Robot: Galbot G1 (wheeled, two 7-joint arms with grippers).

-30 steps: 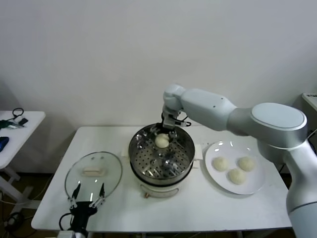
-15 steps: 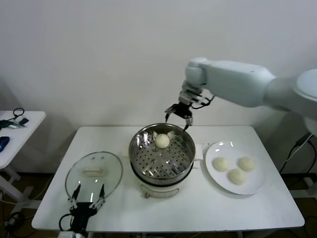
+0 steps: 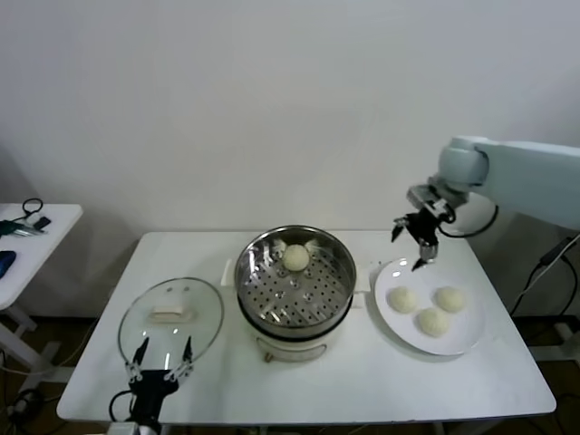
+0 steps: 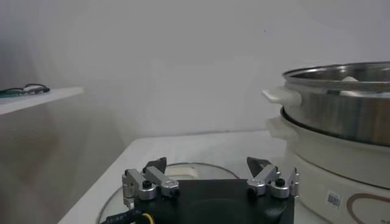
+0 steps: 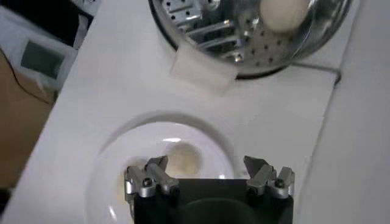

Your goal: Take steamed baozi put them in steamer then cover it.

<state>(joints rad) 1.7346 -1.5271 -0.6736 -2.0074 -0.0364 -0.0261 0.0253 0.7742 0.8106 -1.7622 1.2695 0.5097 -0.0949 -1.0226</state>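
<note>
The steamer stands mid-table, a shiny pot with a perforated tray on a white base. One baozi lies at its far side; it also shows in the right wrist view. Three baozi lie on a white plate to the right. My right gripper is open and empty, in the air above the plate's far edge; one baozi shows below it. My left gripper is open and empty, in the air at the front left by the glass lid.
The glass lid with a white handle lies flat on the table left of the steamer; it also shows in the left wrist view. A small side table with cables stands at far left. A wall is close behind the table.
My right gripper left the baozi in the steamer, rose, and swung right to above the plate. The left arm has not moved.
</note>
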